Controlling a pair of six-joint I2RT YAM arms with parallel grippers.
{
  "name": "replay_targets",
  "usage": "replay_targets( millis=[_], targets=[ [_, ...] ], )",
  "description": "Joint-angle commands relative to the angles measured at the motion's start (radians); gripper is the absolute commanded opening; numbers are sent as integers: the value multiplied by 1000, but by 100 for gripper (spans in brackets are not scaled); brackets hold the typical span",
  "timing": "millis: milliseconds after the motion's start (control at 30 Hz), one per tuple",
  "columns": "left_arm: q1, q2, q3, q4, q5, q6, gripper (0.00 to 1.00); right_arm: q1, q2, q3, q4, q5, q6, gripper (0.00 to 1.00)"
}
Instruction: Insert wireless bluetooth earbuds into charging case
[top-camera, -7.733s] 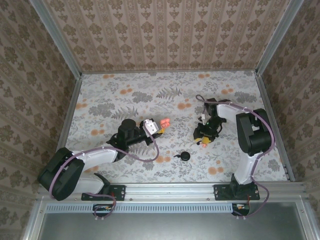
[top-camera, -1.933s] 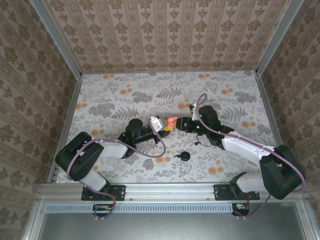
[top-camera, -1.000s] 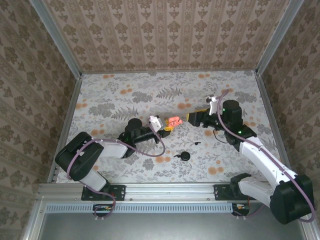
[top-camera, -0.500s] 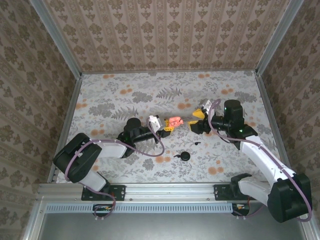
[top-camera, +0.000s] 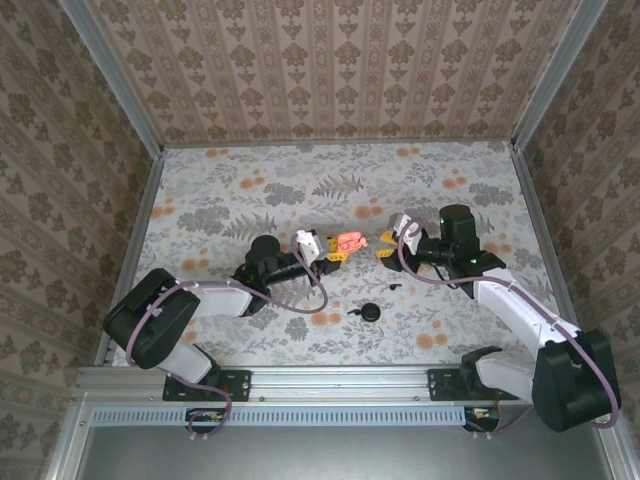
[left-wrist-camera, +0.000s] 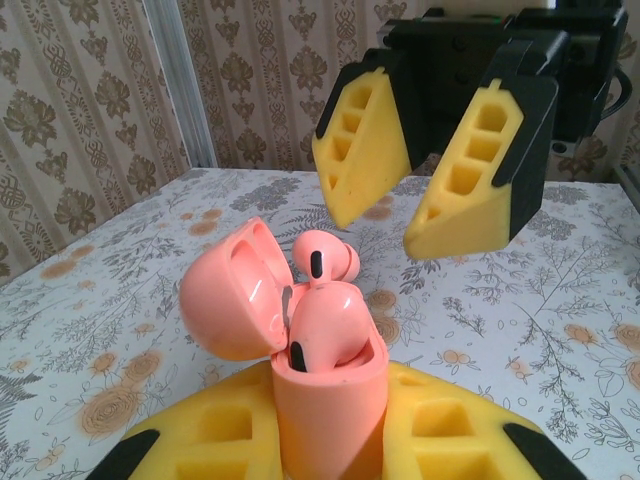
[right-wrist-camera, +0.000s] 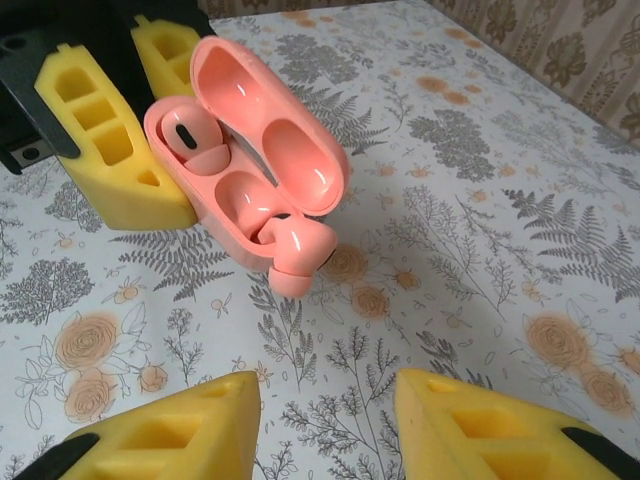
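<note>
One salmon-pink earbud (right-wrist-camera: 185, 130) sits down in its slot of the open charging case (right-wrist-camera: 245, 195), at the end nearest the left gripper (top-camera: 330, 253); the second pink earbud (right-wrist-camera: 296, 250) stands higher at the other end, tilted, its bulb poking over the rim. The lid (left-wrist-camera: 235, 295) is hinged back to one side. The left gripper's yellow pads clamp the case's lower body and hold it upright above the floral table (top-camera: 230, 180), about mid-table. The right gripper (right-wrist-camera: 325, 400) faces the case from just beyond it, jaws apart with nothing between them. A small black round object (top-camera: 370, 312) lies nearer the arm bases
</note>
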Motion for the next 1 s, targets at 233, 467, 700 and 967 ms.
replay_targets(
  millis=[233,467,700,967],
  targets=[
    [10,-26,16,29,8,-12,14,53,65,34,58,-5,-50,37],
    [10,-26,19,26,7,-9,14,72,87,47,72,-10,-47,34],
    [10,-26,19,23,3,-8,14,83,103,65,73,-21,-47,31],
    [11,-29,14,16,-5,-5,14,89,103,77,59,-46,-51,21]
  ],
)
